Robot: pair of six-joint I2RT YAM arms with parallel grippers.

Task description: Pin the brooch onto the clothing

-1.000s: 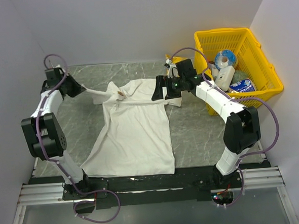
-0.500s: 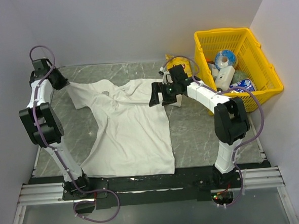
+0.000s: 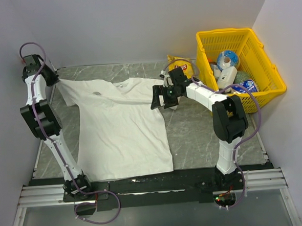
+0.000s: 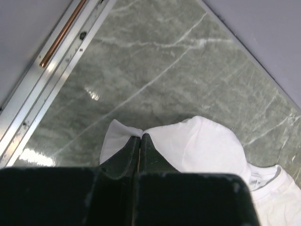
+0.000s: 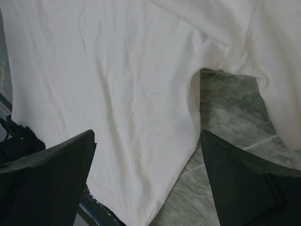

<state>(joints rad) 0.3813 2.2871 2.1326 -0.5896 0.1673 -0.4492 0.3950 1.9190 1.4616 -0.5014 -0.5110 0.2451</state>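
The clothing, a white T-shirt (image 3: 121, 130), lies spread flat on the green marbled table, collar at the back. My left gripper (image 3: 53, 78) is at the far left back corner, shut on the tip of the shirt's left sleeve (image 4: 188, 146); in the left wrist view the left gripper (image 4: 140, 137) pinches a fold of white cloth. My right gripper (image 3: 160, 99) hovers open over the shirt's right side by the other sleeve. In the right wrist view the right gripper (image 5: 148, 134) has only cloth (image 5: 117, 94) and table under it. The brooch does not show in any view.
A yellow basket (image 3: 265, 93) with several items stands at the back right. A yellow crisp bag (image 3: 181, 66) lies next to it, just behind my right arm. Walls close in on the left, back and right. A metal rail (image 4: 47, 84) runs along the table's left edge.
My left gripper has pulled the sleeve back and to the left, spreading the bunched shirt flat. The small brown thing seen near the collar no longer shows. The right gripper moved down.
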